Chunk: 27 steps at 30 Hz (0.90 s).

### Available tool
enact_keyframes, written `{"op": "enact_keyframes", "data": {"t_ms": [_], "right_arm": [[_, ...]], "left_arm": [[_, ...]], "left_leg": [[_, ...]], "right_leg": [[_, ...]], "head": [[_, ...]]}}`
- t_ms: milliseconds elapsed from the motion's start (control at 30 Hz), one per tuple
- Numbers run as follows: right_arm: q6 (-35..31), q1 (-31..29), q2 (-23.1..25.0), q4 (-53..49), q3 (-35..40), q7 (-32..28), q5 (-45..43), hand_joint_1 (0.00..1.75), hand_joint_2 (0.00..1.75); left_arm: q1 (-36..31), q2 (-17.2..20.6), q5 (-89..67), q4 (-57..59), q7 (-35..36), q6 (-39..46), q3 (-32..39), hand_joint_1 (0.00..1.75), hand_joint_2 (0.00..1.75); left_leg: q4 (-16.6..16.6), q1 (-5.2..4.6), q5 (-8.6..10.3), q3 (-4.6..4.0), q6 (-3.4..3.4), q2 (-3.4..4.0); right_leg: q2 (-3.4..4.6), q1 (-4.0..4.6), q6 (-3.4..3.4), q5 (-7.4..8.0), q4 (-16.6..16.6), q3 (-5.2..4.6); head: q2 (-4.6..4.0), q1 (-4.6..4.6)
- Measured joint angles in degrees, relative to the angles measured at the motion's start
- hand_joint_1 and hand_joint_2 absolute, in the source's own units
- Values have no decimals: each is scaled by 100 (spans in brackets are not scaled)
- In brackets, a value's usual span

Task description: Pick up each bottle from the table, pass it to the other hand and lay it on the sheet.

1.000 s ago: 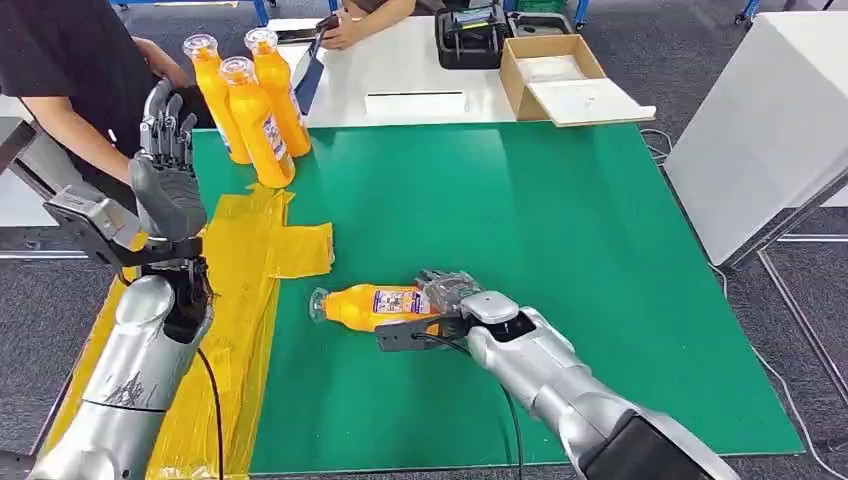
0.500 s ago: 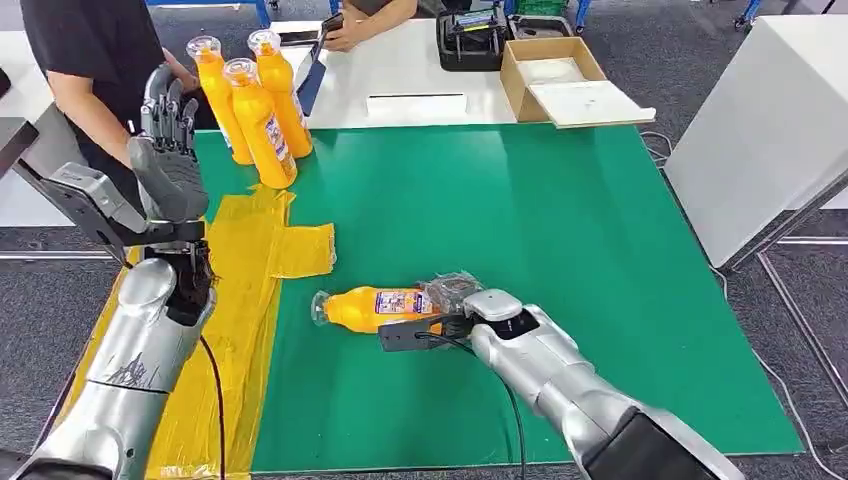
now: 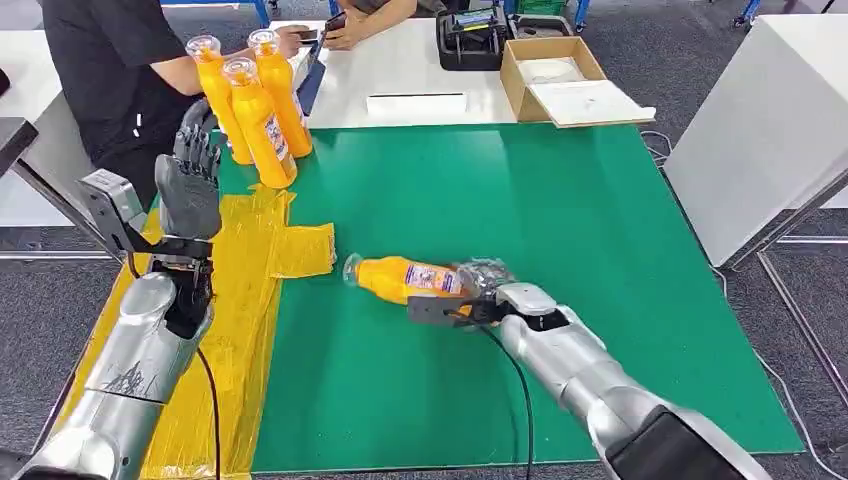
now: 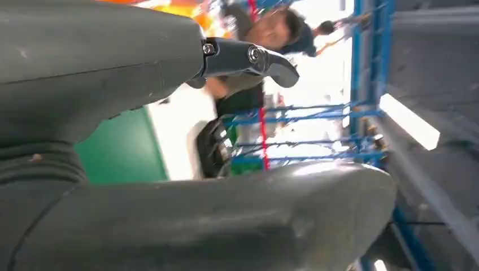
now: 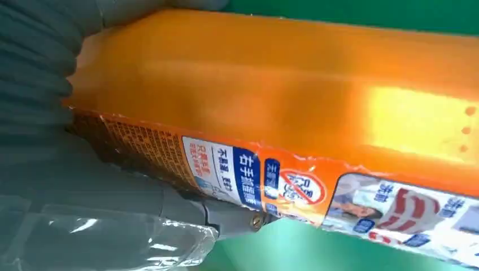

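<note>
A: Any readable text for you? Check the bottle in your right hand.
B: Its label carries Chinese print. White characters on the blue block read "右手" plus more you can't resolve. Beside it sits a red prohibition sign.
A: The three standing bottles?
B: Same label type, too small to read from the head view.

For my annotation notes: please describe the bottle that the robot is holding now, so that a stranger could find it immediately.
On the green table mat, look near the middle, ahead of the silver right arm. The right hand grips an orange bottle by its base. It alone lies sideways; the three other orange bottles stand upright at the far left corner.
</note>
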Motion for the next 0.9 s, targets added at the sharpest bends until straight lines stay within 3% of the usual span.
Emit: {"op": "enact_keyframes", "data": {"t_ms": [167,367,733,900], "right_arm": [[-75,21,-452,-1247,-826,-50,-560,175,175],[-24,20,-660,-2173,-1351,-85,-695,175,175],[-140,56,-730,-2615,-1557,-238,-877,175,175],[-145,51,-619,-2855,-1648,-241,-1072,175,175]], "left_arm": [[467,39,181,-59,133,-431,70,0,175],[799,53,363,-177,201,-604,144,0,175],[974,31,479,-311,208,-737,184,0,175],[1053,-223,662,-459,243,-896,109,0,175]], "left_leg": [[2,0,-1,-20,0,0],[1,4,-2,-42,0,-1],[1,3,-1,-44,0,0],[1,3,-1,-49,0,-3]], "right_leg": [[1,-3,0,0,0,-20],[2,3,-1,-1,0,-46],[2,2,-1,-1,1,-48],[0,2,-1,-1,0,-50]], "head": [[0,0],[0,-2],[0,-2],[0,-2]]}}
